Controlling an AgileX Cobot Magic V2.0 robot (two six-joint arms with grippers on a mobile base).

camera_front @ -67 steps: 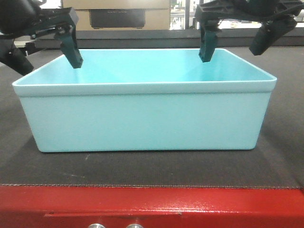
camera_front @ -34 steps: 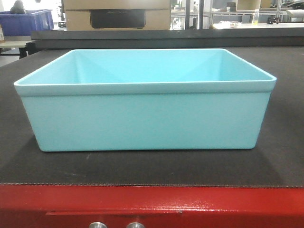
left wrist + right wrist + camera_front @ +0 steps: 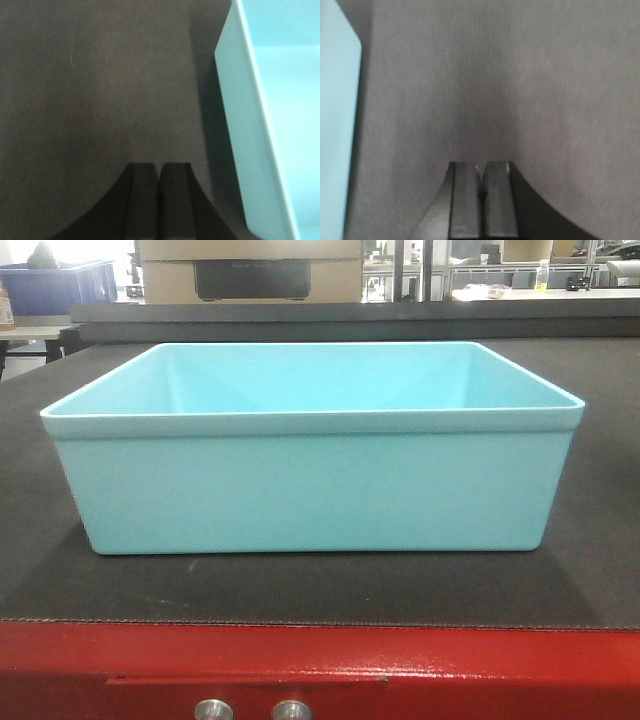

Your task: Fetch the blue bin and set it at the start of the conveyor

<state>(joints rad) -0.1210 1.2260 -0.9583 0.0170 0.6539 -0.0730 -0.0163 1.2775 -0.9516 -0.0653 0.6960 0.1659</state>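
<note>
Looks all but finished. Bin [image 3: 312, 455] seated flat on the black belt [image 3: 600, 540], close behind the red front edge [image 3: 480, 670] with its two silver bolts [image 3: 252, 710], so already at the conveyor start. Upright, mouth up, nothing inside as far as the front view shows. Nothing gripping it, nothing touching it. Judged from that: fetch done, placing done, only retreat of the arms left, if even that.

Long axis running left to right across the front view, parallel to the red edge; one long wall squarely facing that camera, short walls at either end. Sides tapering slightly toward the base. Sits a touch left of centre, left corner nearer the frame edge than the right.

Left hand [image 3: 159, 197]: closed, the two pads pressed together, holding nothing; over bare belt, with the bin's [image 3: 260, 130] wall off to one side and apart from it.

Right hand [image 3: 481, 200]: likewise closed on nothing, pads nearly meeting; over bare belt, the bin [image 3: 337, 125] just a pale strip at the picture's left margin, well apart.

Neither hand visible in the front view.
</note>
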